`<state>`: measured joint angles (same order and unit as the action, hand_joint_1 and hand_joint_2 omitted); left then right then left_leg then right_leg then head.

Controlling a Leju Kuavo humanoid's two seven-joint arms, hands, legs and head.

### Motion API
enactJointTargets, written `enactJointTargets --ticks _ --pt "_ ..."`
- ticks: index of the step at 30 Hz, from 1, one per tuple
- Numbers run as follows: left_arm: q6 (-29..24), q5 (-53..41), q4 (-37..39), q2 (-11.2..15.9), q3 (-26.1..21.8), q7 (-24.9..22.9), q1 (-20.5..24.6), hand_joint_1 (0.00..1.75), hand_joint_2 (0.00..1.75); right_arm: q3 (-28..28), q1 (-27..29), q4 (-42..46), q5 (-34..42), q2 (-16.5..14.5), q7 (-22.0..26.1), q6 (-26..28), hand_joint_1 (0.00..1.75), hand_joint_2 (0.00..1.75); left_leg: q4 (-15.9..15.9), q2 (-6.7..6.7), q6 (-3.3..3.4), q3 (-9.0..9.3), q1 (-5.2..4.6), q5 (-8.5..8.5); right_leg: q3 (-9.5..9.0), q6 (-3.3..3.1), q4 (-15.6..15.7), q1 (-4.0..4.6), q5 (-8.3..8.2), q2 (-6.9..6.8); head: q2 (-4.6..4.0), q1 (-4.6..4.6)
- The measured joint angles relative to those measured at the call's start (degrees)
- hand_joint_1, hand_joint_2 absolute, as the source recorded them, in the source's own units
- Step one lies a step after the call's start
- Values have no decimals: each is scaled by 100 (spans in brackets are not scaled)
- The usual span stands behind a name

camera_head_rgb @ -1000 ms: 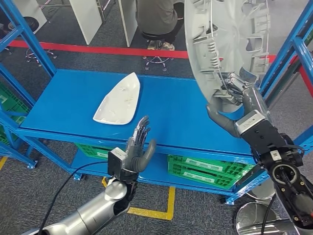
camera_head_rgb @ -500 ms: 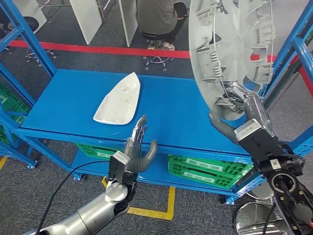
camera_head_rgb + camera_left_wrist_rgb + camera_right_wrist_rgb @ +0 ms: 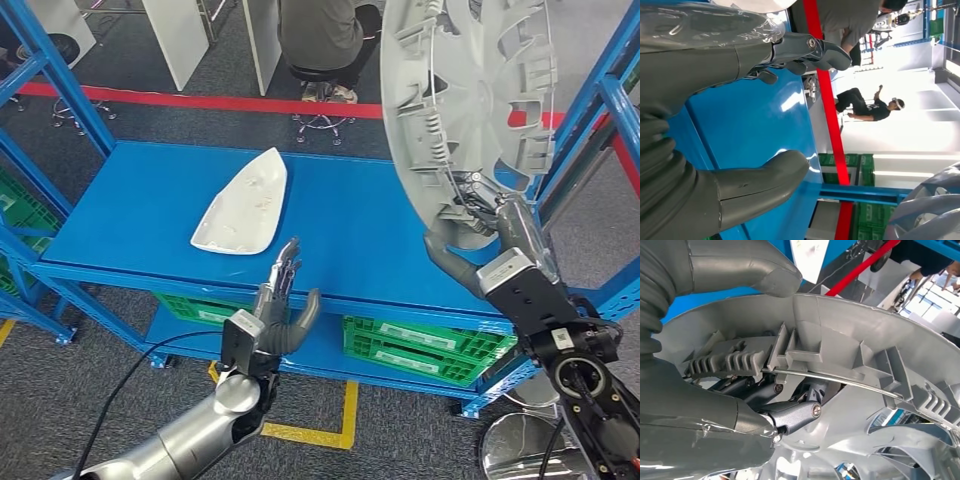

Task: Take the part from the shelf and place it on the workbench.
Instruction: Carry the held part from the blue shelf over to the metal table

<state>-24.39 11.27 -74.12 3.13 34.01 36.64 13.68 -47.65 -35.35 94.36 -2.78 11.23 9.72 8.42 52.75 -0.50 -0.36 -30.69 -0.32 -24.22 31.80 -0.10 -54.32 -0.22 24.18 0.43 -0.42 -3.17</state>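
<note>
right hand (image 3: 494, 235) shifted slightly downward, wheel cover (image 3: 468, 100) tilted more upright

No text, brand, number or sign can be read in any of the views. White labels are seen on the green crates (image 3: 411, 350) under the blue shelf (image 3: 151, 215), but their print is too small to be made out. A small sticker is seen on the right wrist housing (image 3: 560, 338), and its marks are likewise too blurred to be read.
</note>
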Motion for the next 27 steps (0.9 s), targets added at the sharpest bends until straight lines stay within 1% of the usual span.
enactJointTargets --ticks 21,27 --pt "5 -1 -8 0 -27 13 -39 0 175 13 61 0 -22 0 -5 -4 175 175 0 0 0 -2 0 0 2 0 0 0 0 0 0 1" --pt "-42 -9 -15 0 -81 14 -71 0 175 34 96 -2 -15 0 -26 114 175 175 0 -1 0 -3 0 0 2 0 0 0 0 -1 0 1"
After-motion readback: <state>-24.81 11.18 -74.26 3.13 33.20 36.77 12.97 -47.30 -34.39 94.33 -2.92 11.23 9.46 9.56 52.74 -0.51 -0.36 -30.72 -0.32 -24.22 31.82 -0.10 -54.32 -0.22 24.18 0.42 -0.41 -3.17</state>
